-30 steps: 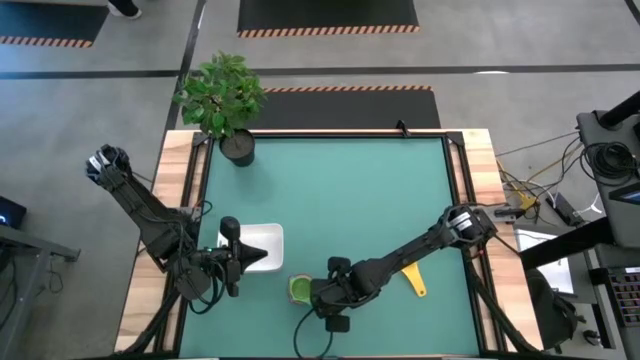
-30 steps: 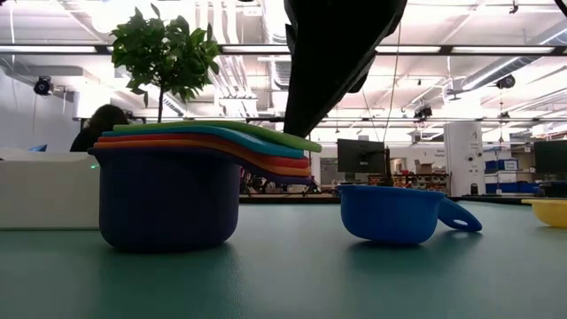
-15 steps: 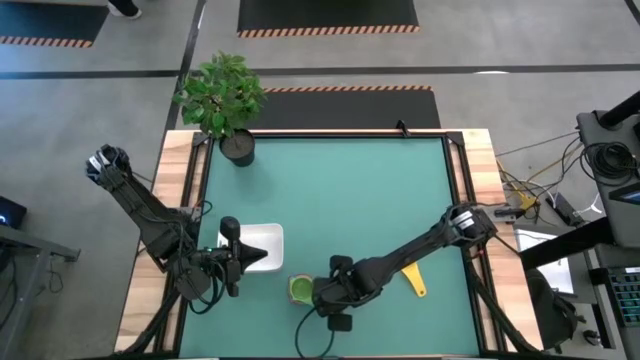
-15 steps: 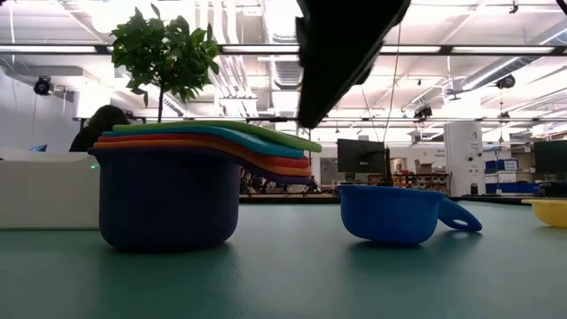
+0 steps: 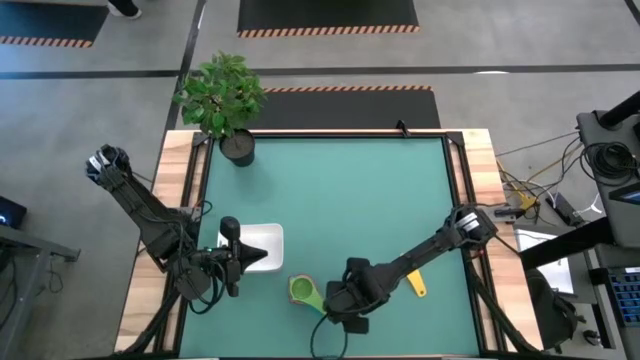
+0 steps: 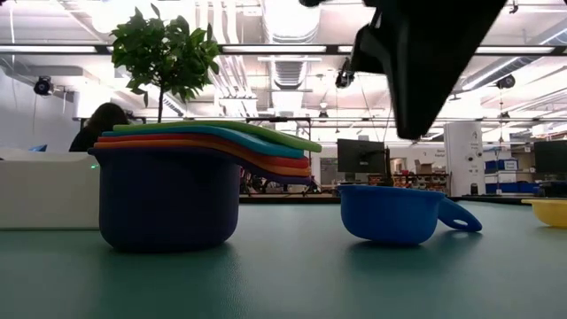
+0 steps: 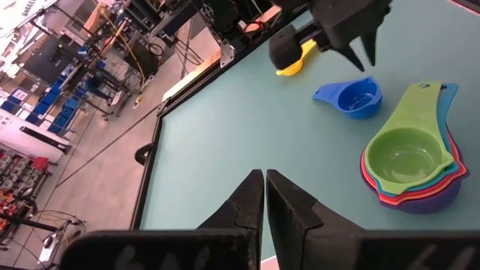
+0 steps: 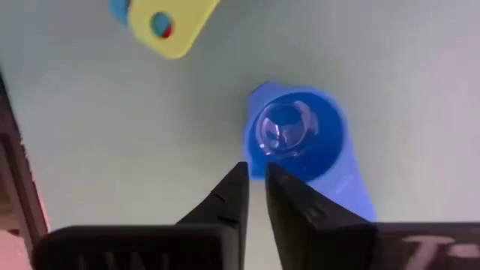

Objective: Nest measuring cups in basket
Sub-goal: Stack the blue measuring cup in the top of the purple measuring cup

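Grey concrete floor around a teal table, crossed by black mats with orange-striped edges. Potted plant at one corner. Beyond, bright ceiling strip lights, monitors, shelving.

Nested cups sit at the basket's four o'clock; a lone cup beside them, under the right hand.

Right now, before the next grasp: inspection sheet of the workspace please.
Surface: green mat, wood border.
Job's things: stack of nested cups, green on top, outside the white basket; dark blue cup and yellow cup loose.
Clutter: potted plant at far corner.
Grippers: right gripper above the dark blue cup, nearly closed, empty; left gripper closed, over the basket.
Cables: bundle right of table.
Surroundings: lab room; person behind.
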